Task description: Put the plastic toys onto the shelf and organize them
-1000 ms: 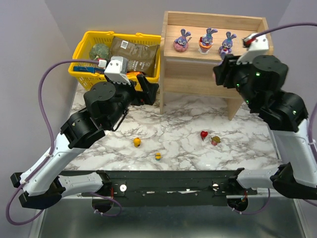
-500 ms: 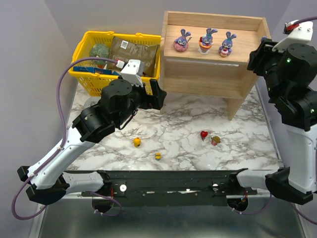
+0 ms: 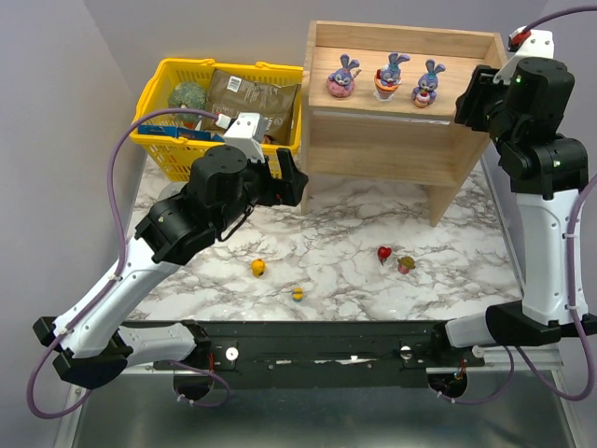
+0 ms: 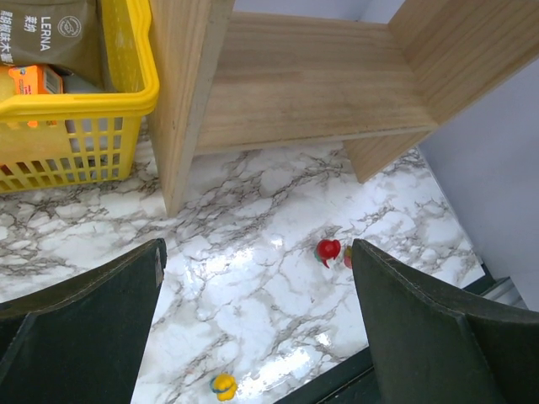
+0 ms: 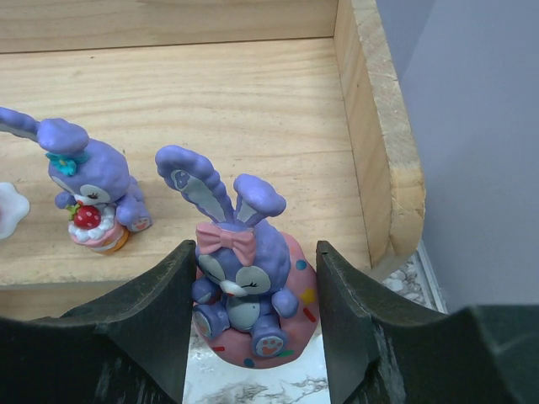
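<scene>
The wooden shelf stands at the back, with three purple-blue bunnies in a row on its top tier. My right gripper hovers at the shelf's right end, shut on a fourth bunny with a pink bow and pink base, just off the top tier's front edge; a neighbour bunny stands to its left. My left gripper is open and empty near the shelf's left leg. On the marble lie small toys: yellow, yellow-blue, red and tan-pink.
A yellow basket with packets and a green ball stands left of the shelf, close behind my left wrist. The shelf's raised right wall is just right of the held bunny. The shelf's lower tier shows bare wood.
My right arm has swung right, from in front of the shelf to its right end. My left arm has moved little, its gripper sinking slightly near the shelf's left leg.
</scene>
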### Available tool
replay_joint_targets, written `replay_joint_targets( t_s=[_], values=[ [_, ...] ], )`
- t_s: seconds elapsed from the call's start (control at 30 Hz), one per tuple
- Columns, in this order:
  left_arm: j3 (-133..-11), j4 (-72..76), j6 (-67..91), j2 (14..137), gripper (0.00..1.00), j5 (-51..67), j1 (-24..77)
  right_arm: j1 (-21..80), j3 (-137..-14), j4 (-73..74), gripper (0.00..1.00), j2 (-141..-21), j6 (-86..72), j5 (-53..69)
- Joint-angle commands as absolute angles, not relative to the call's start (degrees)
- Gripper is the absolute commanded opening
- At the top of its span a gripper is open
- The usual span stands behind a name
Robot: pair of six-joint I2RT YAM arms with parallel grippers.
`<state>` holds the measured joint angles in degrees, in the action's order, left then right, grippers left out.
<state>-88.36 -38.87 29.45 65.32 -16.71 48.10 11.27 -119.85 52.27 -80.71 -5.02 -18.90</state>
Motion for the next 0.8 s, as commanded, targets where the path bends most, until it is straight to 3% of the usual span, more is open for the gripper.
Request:
replay_joint_targets(
  t_s=[0.0,0.43,0.77],
  values=[
    [-87.54,-39.29,30.06,65.12,0.99,-13.28,46.85,8.27,-121.99,52.21,0.01,-81.65,-3.96,-10.57],
    [-88.42,-39.29,29.62,67.59,0.99,-9.05,44.47,1.58,-126.12,54.14,0.01,-86.83,-3.61,-0.26],
    [-88.59,-39.73,29.53,68.38,0.99,-7.38,43.07,1.5,-128.5,54.67,0.12,-90.61,-2.11,2.46]
  ],
)
